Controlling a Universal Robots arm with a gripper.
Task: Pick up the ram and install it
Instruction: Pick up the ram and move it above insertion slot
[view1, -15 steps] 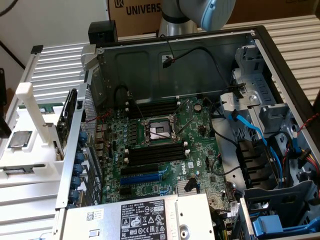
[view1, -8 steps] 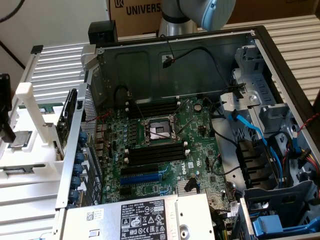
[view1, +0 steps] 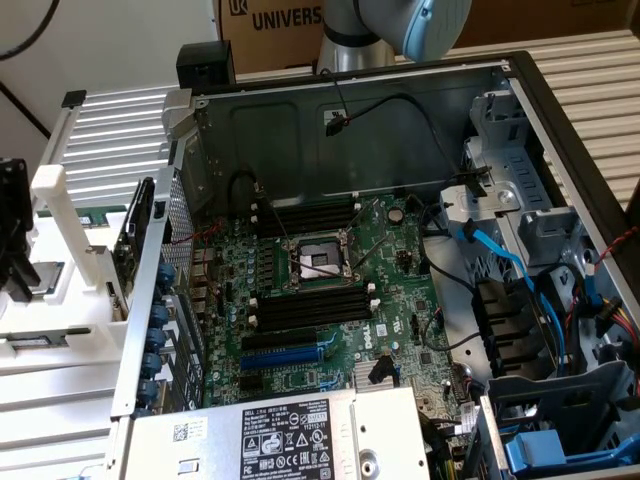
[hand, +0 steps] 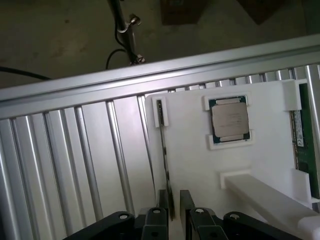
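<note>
While my open, empty pincer (hand: 175, 196) is still above the ram (hand: 164, 150), I judge it light, stiff, fragile: grip its flat faces.

A silver-grey robot arm with a pale blue joint cap (view1: 400, 25) shows at the top of the exterior view. Its rounded joint sits above a ribbed metal segment, and the rest of the arm leaves the picture upward.

In the wrist view, the black two-fingered gripper (hand: 174, 202) points away from the camera, down at the surface below. Its two flat black fingers (hand: 164, 202) stand parallel and upright with a narrow gap between them, so the jaws are parted rather than pressed together. Behind the fingers, black hinged links with round bolt heads spread out to either side.
</note>
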